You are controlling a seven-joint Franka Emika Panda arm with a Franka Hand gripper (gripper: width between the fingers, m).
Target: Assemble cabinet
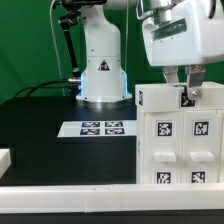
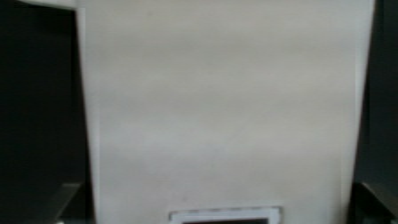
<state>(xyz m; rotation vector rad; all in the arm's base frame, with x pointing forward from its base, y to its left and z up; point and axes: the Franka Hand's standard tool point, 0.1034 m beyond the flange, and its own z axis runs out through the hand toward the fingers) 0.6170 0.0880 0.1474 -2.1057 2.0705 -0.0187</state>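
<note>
Pincer (image 1: 185,97) is seen at the cabinet (image 1: 178,140) top edge, gripping it; panel should be kept square, seated slowly on the worktop (image 1: 45,115).

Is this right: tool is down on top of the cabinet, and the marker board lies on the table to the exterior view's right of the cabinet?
Not quite. The tool is at the top of the cabinet, but the exterior view shows the marker board lying on the table to the exterior view's left of the cabinet, not its right.
</note>
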